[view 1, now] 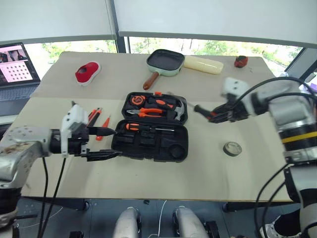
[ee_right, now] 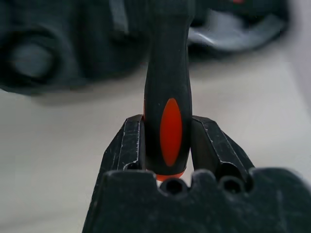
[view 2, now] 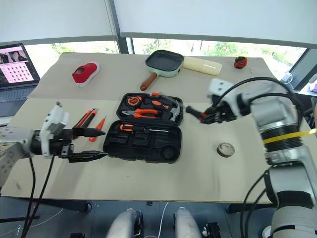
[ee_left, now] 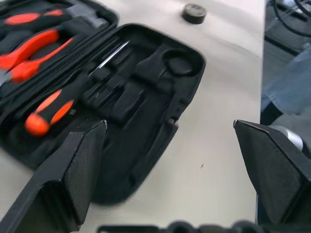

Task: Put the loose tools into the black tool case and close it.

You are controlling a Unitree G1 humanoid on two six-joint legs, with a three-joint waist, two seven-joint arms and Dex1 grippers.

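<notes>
I see the black tool case [view 1: 151, 128] lying open on the table [view 1: 198, 168], approx. in the middle. One orange-and-black screwdriver [view 1: 141, 127] is already in a slot of the front half; pliers [view 1: 148, 113] and hammer [view 1: 176, 106] sit in the back half. My right gripper [ee_right: 167, 141] hangs above the table just right of the case, jaws closed on the handle of the second screwdriver [ee_right: 167, 97], the shaft pointing toward the case, I think, as it is blurred. My left gripper [view 1: 101, 143] is at the case's left edge, jaws fully apart, holding nothing. Utility knife [view 1: 92, 116] and small orange screwdriver [view 1: 103, 128] lie on the table left of the case, the tape roll [view 1: 232, 148] on the right, well apart.
</notes>
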